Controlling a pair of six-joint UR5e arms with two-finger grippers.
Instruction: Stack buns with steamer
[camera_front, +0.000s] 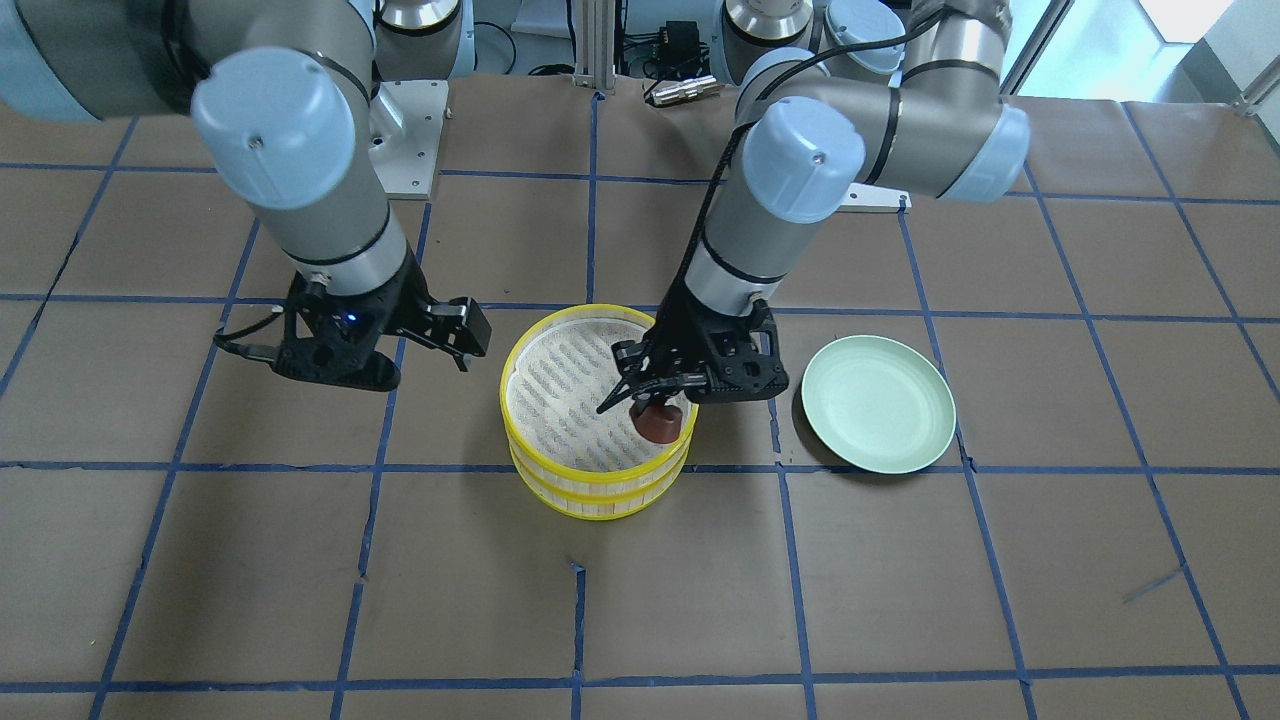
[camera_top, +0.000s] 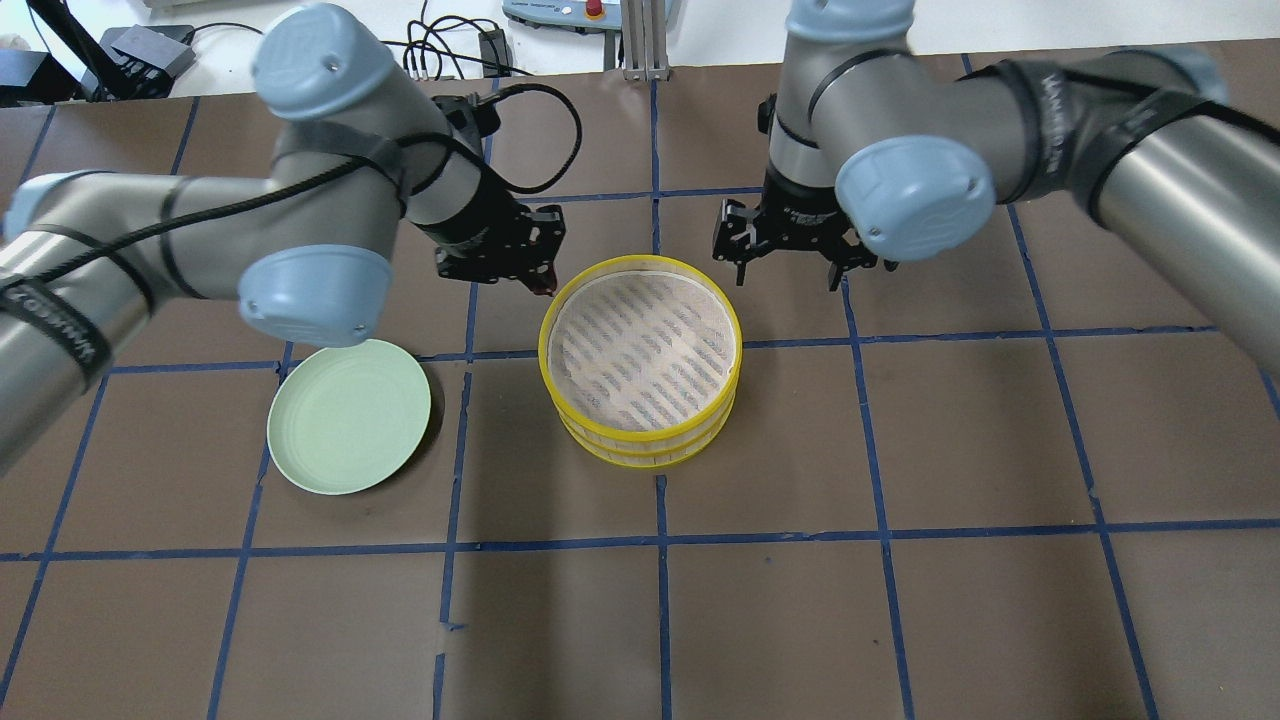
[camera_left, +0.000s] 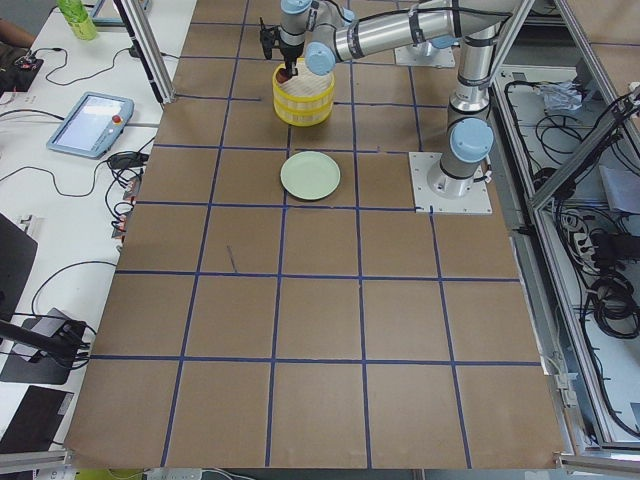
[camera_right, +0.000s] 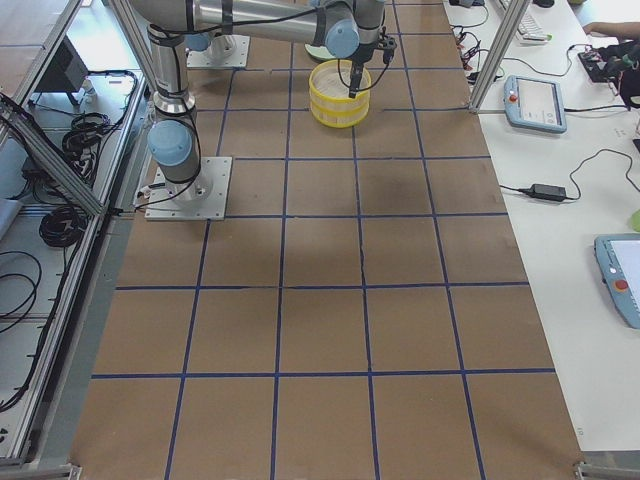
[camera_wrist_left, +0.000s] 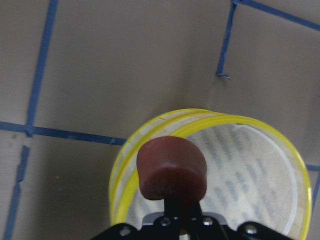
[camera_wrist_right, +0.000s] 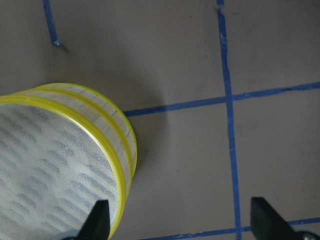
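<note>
Taped table (camera_front: 1000, 600), lower steamer (camera_front: 600, 497) interior hidden, left pincer (camera_front: 655, 402) clasping reddish-brown bun (camera_front: 665, 426)

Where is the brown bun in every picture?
Front-facing: middle, the bun in the left claw, over the yellow steamer's right rim.
Overhead: mostly hidden under that claw, at the steamer's upper-left rim.
Left side: tiny reddish dot, top.
Right side: cannot tell.
Left wrist: big, centre.
Right wrist: not there.
Landmark: the yellow steamer.

Pale green plate (camera_front: 878, 417) on brown table (camera_front: 900, 600); teach pendant (camera_left: 90, 124) on white side bench (camera_left: 55, 215)
</note>
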